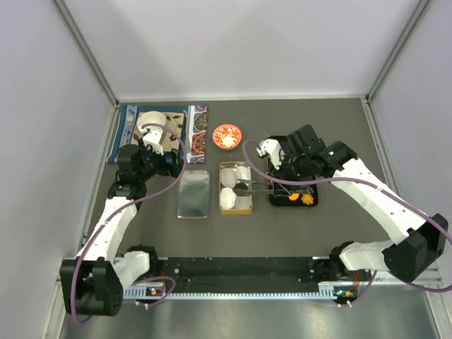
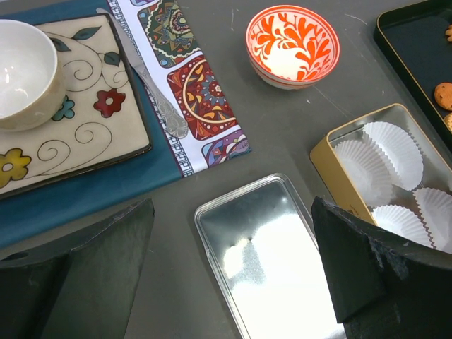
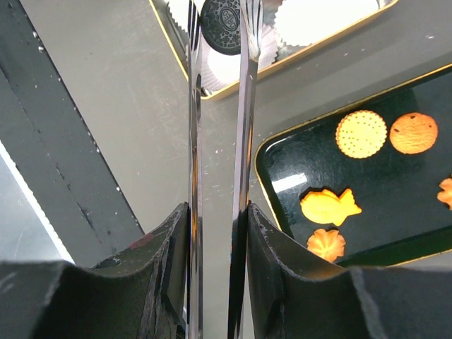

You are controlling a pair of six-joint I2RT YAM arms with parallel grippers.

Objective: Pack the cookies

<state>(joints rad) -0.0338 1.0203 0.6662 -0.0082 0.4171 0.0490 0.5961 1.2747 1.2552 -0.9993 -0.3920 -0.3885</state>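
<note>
My right gripper (image 3: pixel 217 219) is shut on metal tongs (image 3: pixel 244 141). The tong tips pinch the black round cookie (image 3: pixel 222 27) over a white paper cup in the gold tin (image 3: pixel 311 49). From above, the black cookie (image 1: pixel 241 188) hangs over the tin's (image 1: pixel 247 210) middle. Several orange cookies lie in the black tray (image 3: pixel 395 191): two round ones (image 3: pixel 361 133), a fish shape (image 3: pixel 328 206) and a flower shape (image 3: pixel 325 244). My left gripper (image 2: pixel 233 233) is open and empty above the silver lid (image 2: pixel 268 261).
A red-and-white bowl (image 2: pixel 292 44) stands behind the tin. White paper cups (image 2: pixel 392 152) line the tin. A placemat with a floral plate (image 2: pixel 92 120), a white cup (image 2: pixel 21 74), a fork and a knife (image 2: pixel 159 99) lies at the back left.
</note>
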